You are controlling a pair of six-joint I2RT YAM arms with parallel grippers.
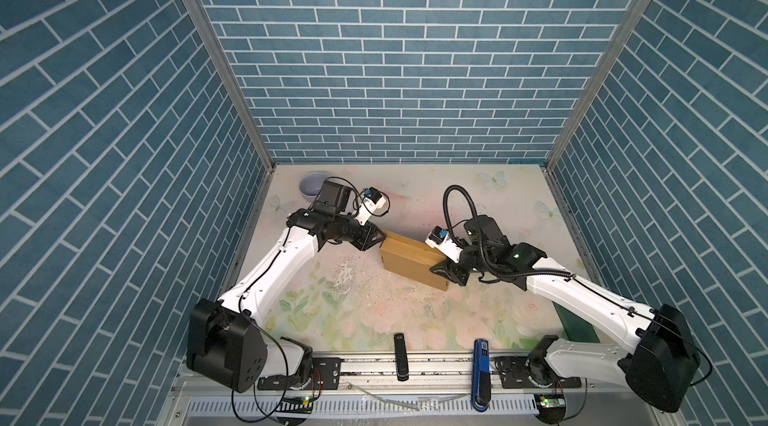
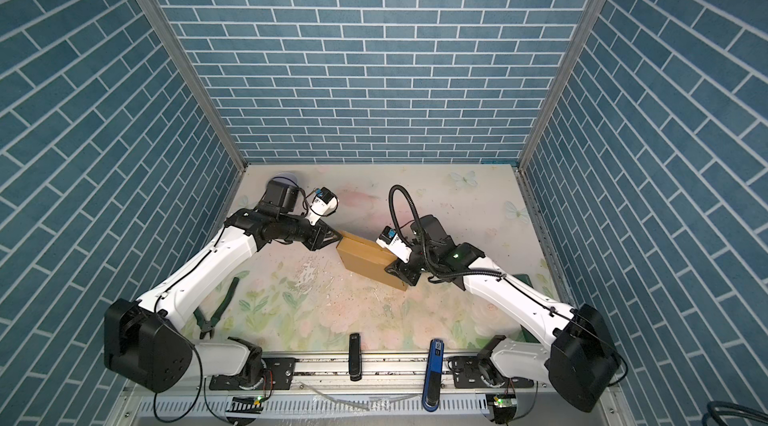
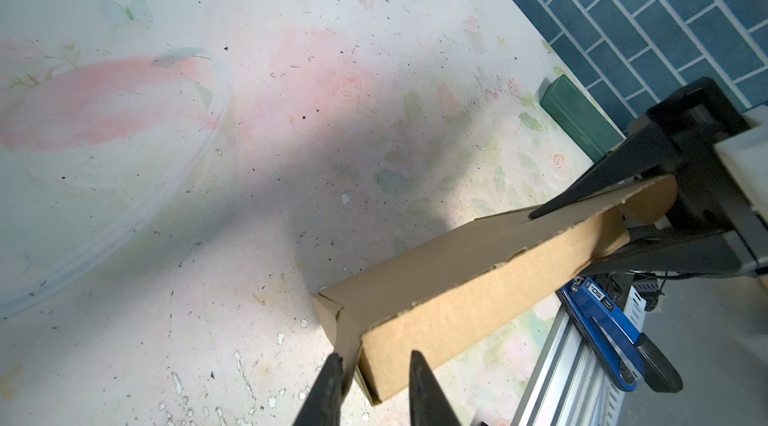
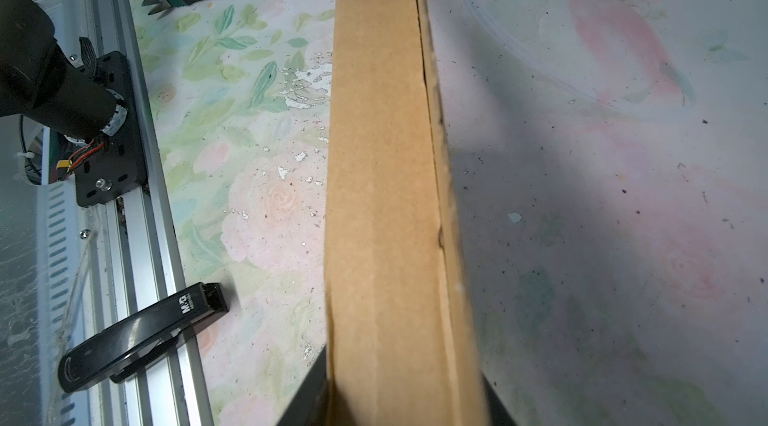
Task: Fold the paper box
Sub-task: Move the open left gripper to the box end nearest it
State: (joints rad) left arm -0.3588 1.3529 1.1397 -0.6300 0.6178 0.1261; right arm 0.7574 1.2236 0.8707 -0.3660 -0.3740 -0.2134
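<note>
The paper box [image 1: 409,261] [image 2: 365,259], tan cardboard closed up into a long shallow shape, lies slantwise in the middle of the table between both arms. My left gripper [image 1: 380,238] [image 3: 376,378] straddles its far-left corner [image 3: 457,303]. One finger presses the end flap and the other lies against the long side wall. My right gripper [image 1: 437,270] [image 4: 409,403] is shut across the thickness of the box's other end [image 4: 382,195], with a finger on each broad face. Whether the box rests on the table cannot be told.
A purple bowl [image 1: 311,187] sits at the back left behind the left arm. Green pliers [image 2: 216,307] lie at the front left and a dark green case [image 1: 577,324] at the front right. A black stapler [image 1: 400,355] and a blue tool [image 1: 482,370] lie across the front rail.
</note>
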